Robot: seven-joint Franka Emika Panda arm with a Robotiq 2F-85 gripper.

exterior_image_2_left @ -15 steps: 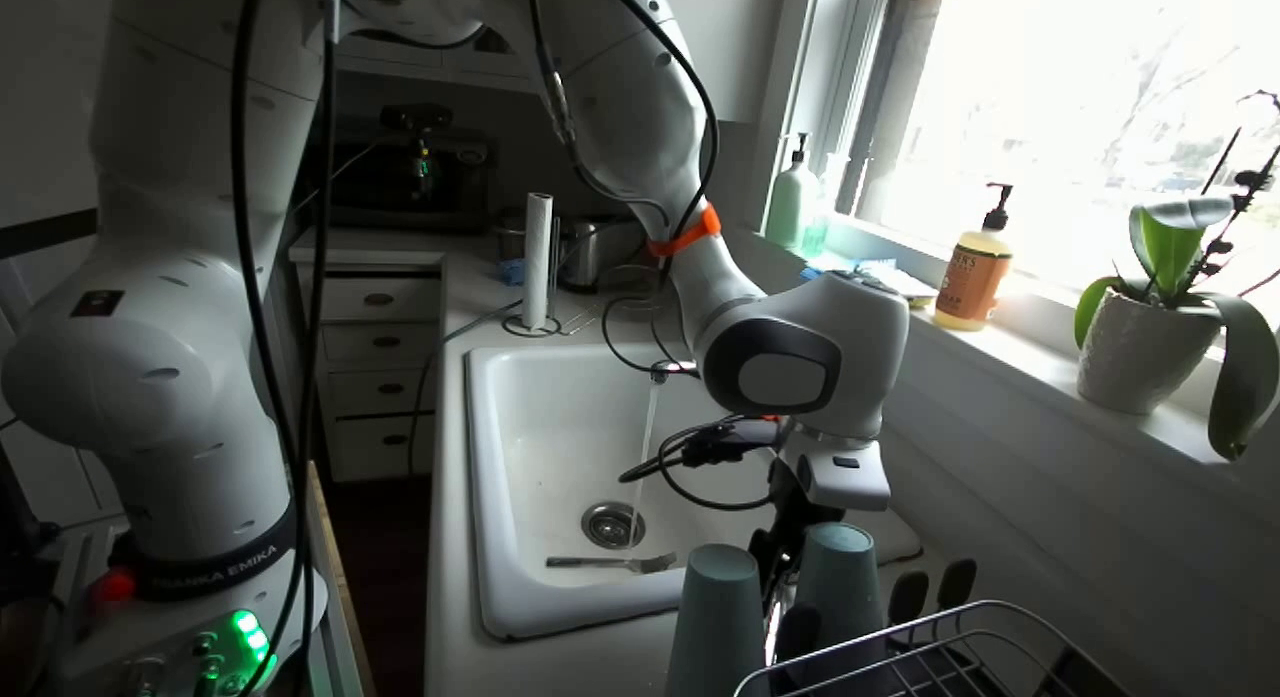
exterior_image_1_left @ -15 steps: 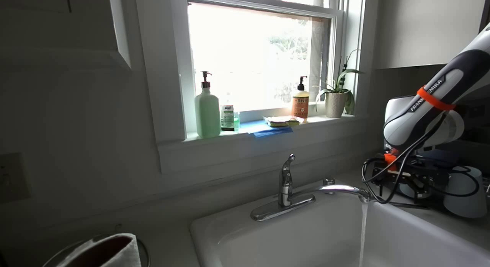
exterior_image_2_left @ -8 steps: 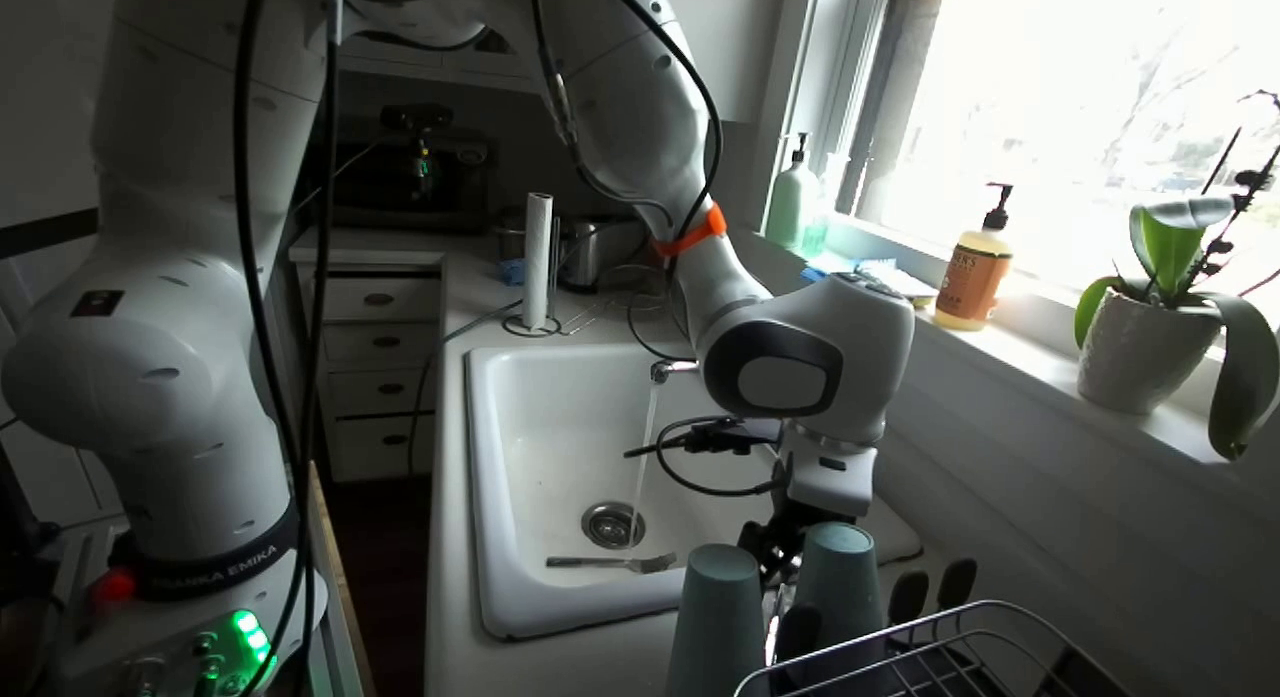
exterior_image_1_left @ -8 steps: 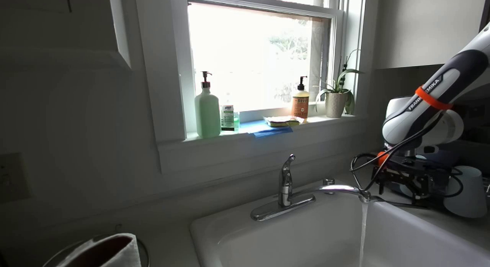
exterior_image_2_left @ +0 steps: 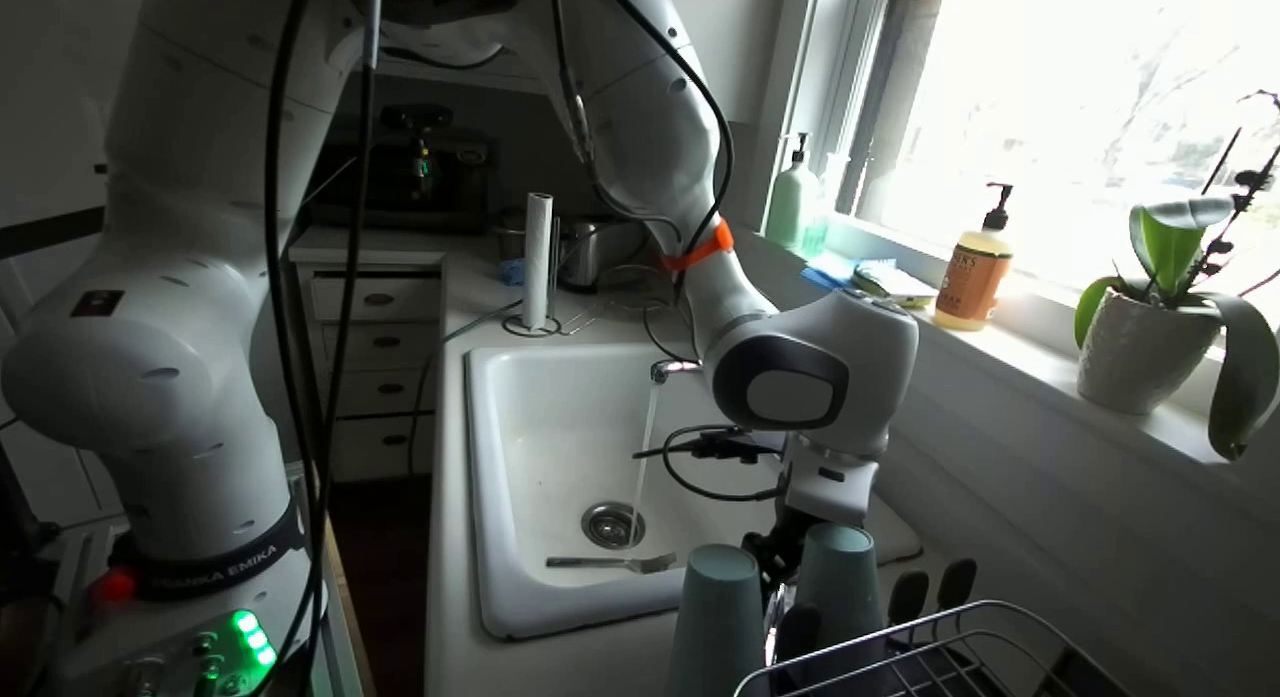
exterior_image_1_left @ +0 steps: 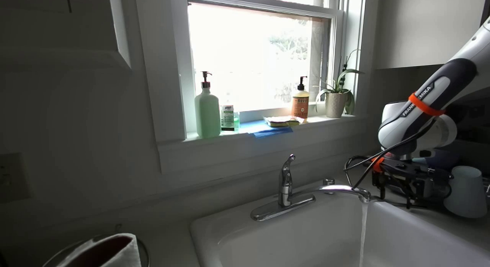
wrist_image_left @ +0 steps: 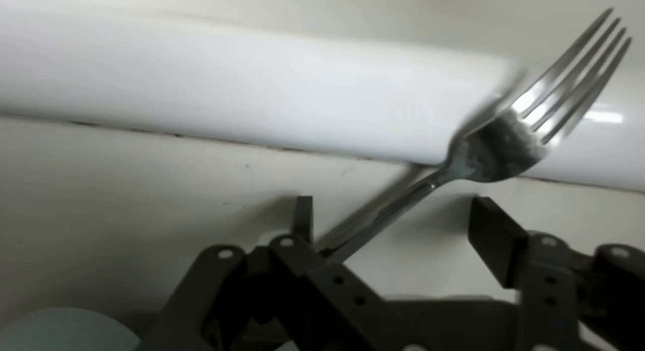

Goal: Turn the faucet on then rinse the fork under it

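The silver faucet (exterior_image_1_left: 285,182) has its lever upright. A thin stream of water (exterior_image_1_left: 363,232) runs from its spout into the white sink; its tip also shows in an exterior view (exterior_image_2_left: 668,371). In the wrist view a metal fork (wrist_image_left: 496,144) lies with its handle on the counter and its head over the white rim. My gripper (wrist_image_left: 390,225) is open, with the fork's handle passing between its fingers; the left finger hides the handle's end. Another fork (exterior_image_2_left: 612,563) lies in the sink near the drain. In an exterior view cups partly hide my gripper (exterior_image_2_left: 775,562).
Two teal cups (exterior_image_2_left: 715,617) and a wire dish rack (exterior_image_2_left: 960,627) stand close to the gripper. The sink (exterior_image_2_left: 478,477) lies beside it. The windowsill bears a green bottle (exterior_image_1_left: 208,113), an orange soap bottle (exterior_image_1_left: 300,106) and a plant (exterior_image_1_left: 335,104). Cables hang from the arm.
The arm and gripper have moved lower, toward the counter, and slightly left in the exterior view facing the window. The water runs as before; the fork in the sink has not moved.
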